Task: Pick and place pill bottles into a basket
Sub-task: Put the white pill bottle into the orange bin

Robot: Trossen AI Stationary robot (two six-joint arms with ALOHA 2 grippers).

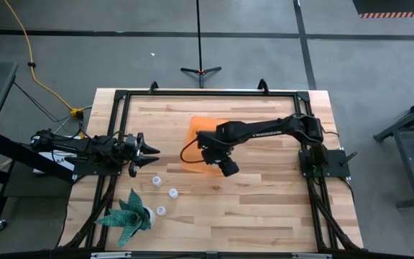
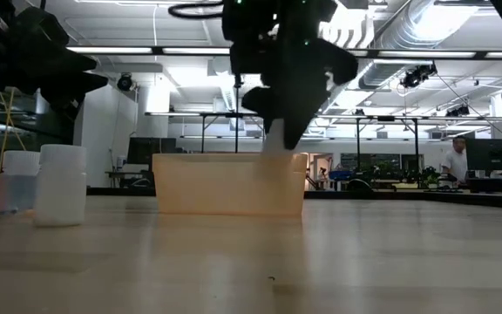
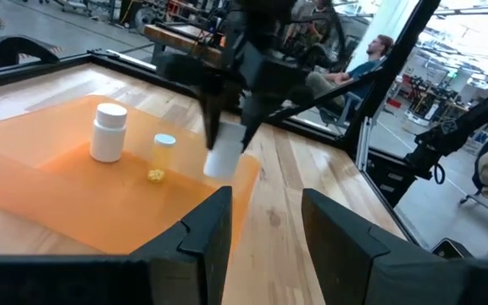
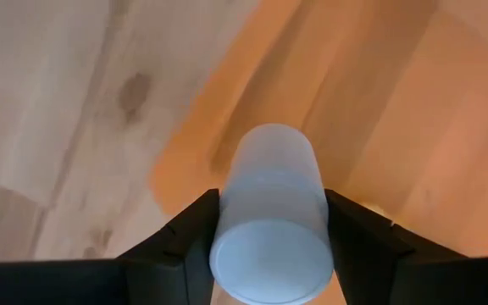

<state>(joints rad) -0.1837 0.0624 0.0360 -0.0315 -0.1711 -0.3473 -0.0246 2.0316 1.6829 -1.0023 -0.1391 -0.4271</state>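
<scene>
The orange bin (image 1: 195,128) lies at the table's middle. In the left wrist view, the bin (image 3: 66,212) holds one upright white pill bottle (image 3: 108,131) and a second small bottle (image 3: 164,149). My right gripper (image 1: 208,153) is shut on a white pill bottle (image 4: 269,212) over the bin's near part (image 2: 225,185). Three more pill bottles (image 1: 157,180) (image 1: 172,193) (image 1: 161,211) stand on the table near the left side. My left gripper (image 1: 148,151) is open and empty, left of the bin, pointing at it (image 3: 265,229). My right gripper pinches the bottle's side walls (image 4: 227,212) between its two fingers, which come from above and point down, lying along the bottle. The bottle hangs below the fingers (image 3: 223,157), slightly tilted and lifted clear, its lower end (image 2: 274,146) just below the bin's rim.
A green spiky plant in a white pot (image 1: 129,214) stands at the near left corner beside the loose bottles. A black frame (image 1: 192,93) runs around the table's edges. People sit in the room beyond the table (image 3: 358,68).
</scene>
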